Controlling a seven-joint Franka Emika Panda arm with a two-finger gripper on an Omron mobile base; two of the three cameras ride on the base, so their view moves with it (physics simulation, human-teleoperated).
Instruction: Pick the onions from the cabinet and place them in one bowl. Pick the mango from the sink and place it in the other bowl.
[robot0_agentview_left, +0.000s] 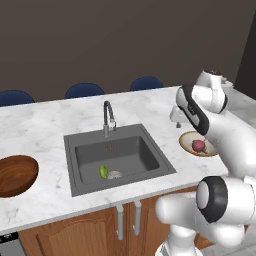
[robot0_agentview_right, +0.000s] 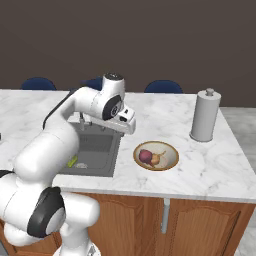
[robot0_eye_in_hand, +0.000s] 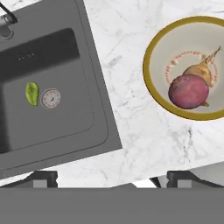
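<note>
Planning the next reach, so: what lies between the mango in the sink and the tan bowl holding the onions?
In the hand view, just sink floor, its wall and rim, then bare marble between mango and tan bowl.

You see only the dark finger tips (robot0_eye_in_hand: 43, 177), cut by the bottom edge. The tan bowl (robot0_agentview_left: 186, 141), right of the jaws, is partly cut off by the right edge, and the tan onion (robot0_eye_in_hand: 200, 71) sits half behind the purple one (robot0_eye_in_hand: 189, 91).

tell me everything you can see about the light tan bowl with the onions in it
The shallow light tan bowl with a darker brown rim is round, upright and looks glazed, with a faint ring of reddish dots inside. It sits on the white marble counter, to the right of the grey metal sink. A reddish-purple onion and a tan-yellow onion with a thin stem lie in it, touching each other.
</note>
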